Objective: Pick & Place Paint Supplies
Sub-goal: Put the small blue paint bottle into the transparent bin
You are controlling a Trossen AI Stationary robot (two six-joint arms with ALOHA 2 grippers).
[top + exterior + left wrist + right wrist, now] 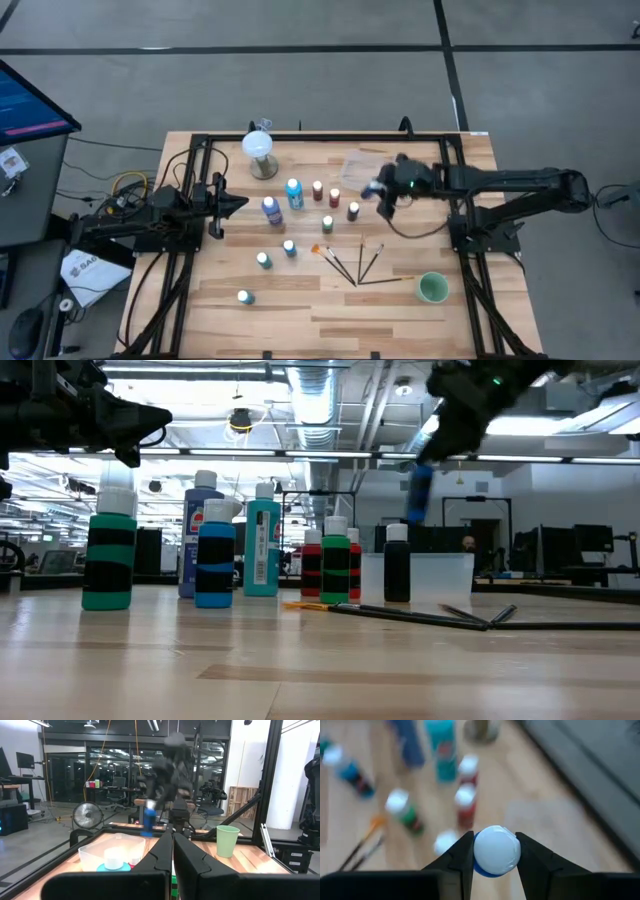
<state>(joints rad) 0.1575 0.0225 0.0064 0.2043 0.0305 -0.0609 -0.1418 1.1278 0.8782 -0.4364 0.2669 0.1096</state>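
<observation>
My right gripper [381, 192] hangs over the table's far middle, shut on a blue white-capped paint bottle [419, 492], close to a clear plastic tub [360, 165]. The other bottles stand upright on their bases: a tall blue one [272, 208], a teal one [294, 192], dark red ones [318, 190] and smaller ones [263, 260] toward the near edge. Several thin paintbrushes [356, 264], one orange-tipped [316, 250], lie flat on the wood. My left gripper [238, 203] waits shut at the table's left, above the surface. My right gripper [495, 840] pinches the blue bottle's white cap [487, 854] between its two fingers, one on each side. It comes from above, pointing down. The bottle is lifted clear of the table and hangs below the fingers [452, 422], nearly upright.
A white globe on a round base [260, 152] stands at the far left of the bottles. A green cup [432, 288] stands near the right near corner. The black frame rails [196, 180] run along both sides. Bare wood lies along the near edge.
</observation>
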